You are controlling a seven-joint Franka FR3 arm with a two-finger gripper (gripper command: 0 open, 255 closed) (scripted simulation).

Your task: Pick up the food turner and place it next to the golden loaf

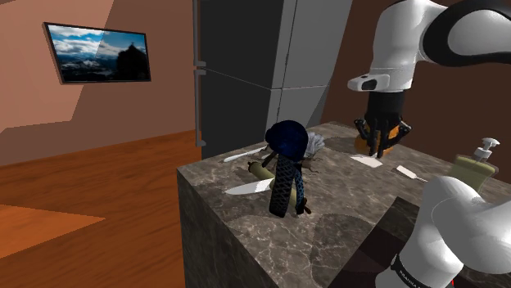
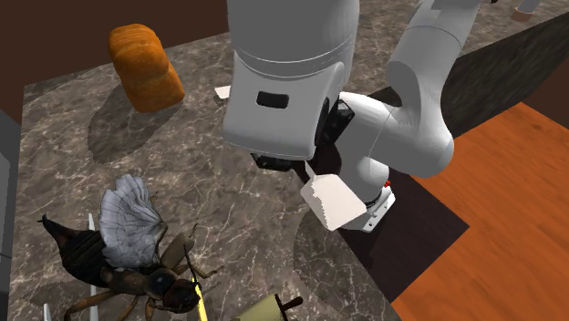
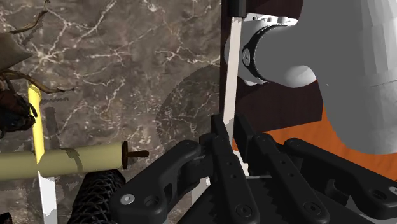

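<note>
Turner (image 3: 231, 76) clamped in the gripper (image 3: 230, 129), well apart from the loaf (image 2: 144, 66).
The 2 black fingers (image 3: 216, 149) are closed on the turner's thin white handle, which runs straight out from them over the dark marbled counter (image 3: 146, 57). Beside the fingers on the counter lie 1 pale rolling pin (image 3: 70, 160) and 1 yellow-handled knife (image 3: 37, 118). In the second exterior view the turner's white blade (image 2: 333, 202) hangs under the arm, near the counter's edge by the arm's base. A large winged insect figure (image 2: 128, 242) sits at the near side of the counter. The golden-brown loaf stands at the far corner.
</note>
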